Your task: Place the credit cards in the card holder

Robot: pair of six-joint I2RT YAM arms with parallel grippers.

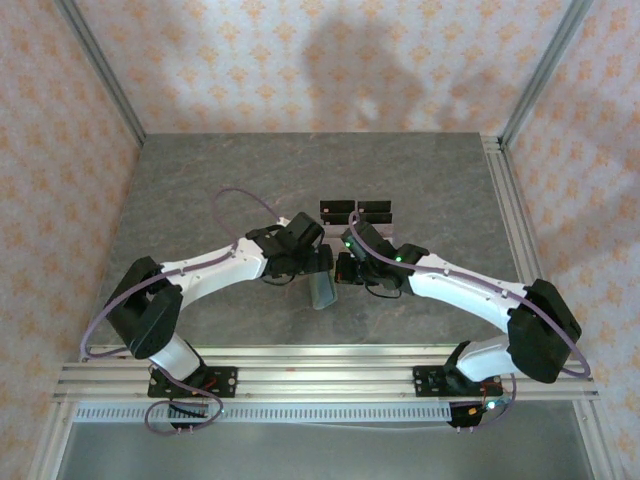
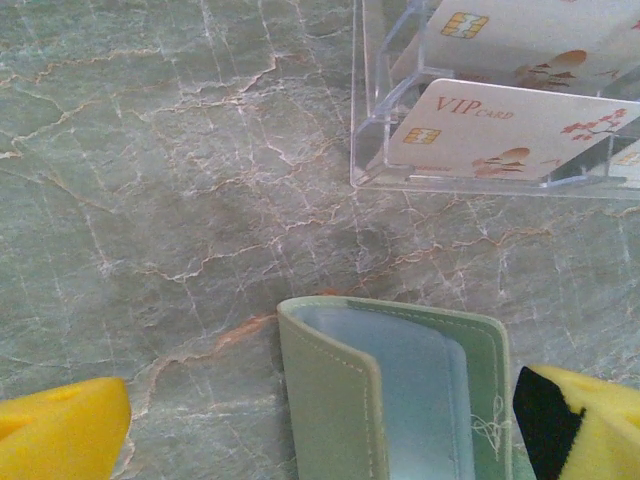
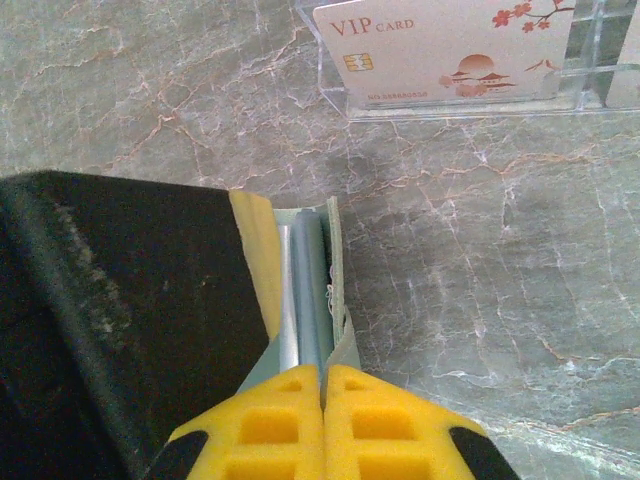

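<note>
Grey-green marbled table (image 1: 200,180), pale wallpaper w/ orange floral print on three sides, alu frame rails at corners and near edge. Both arms reach to mid-table and meet nose to nose. Wallet (image 1: 322,290) sits btwn them, on the base side of the arm tips. Stand (image 1: 357,213) is clear acrylic, tiered, just beyond the tips and apart from the wallet. Cards (image 1: 357,209) stand in its tiers, dark faces toward the top cam.

L gripper (image 2: 320,440): jaws wide apart, straddling the wallet (image 2: 400,390), which is sage green and part open w/ paler slotted lining showing. One of its yellow pads (image 2: 600,430) is right at the wallet's stitched edge; the other is off to the side over bare table. From the R wrist, one of its fingers (image 3: 120,300) is a black bulk blocking the whole left of the view, its pad against the wallet's side.

R gripper (image 3: 325,420): tips pressed together at the wallet's near end; can't tell if any flap is pinched.

Writing: "VIP CARD" in red on the pale card fronts (image 3: 450,50), w/ gold chip, red blossom and sun-and-pagoda art. Print line under the chip is too small to read.
</note>
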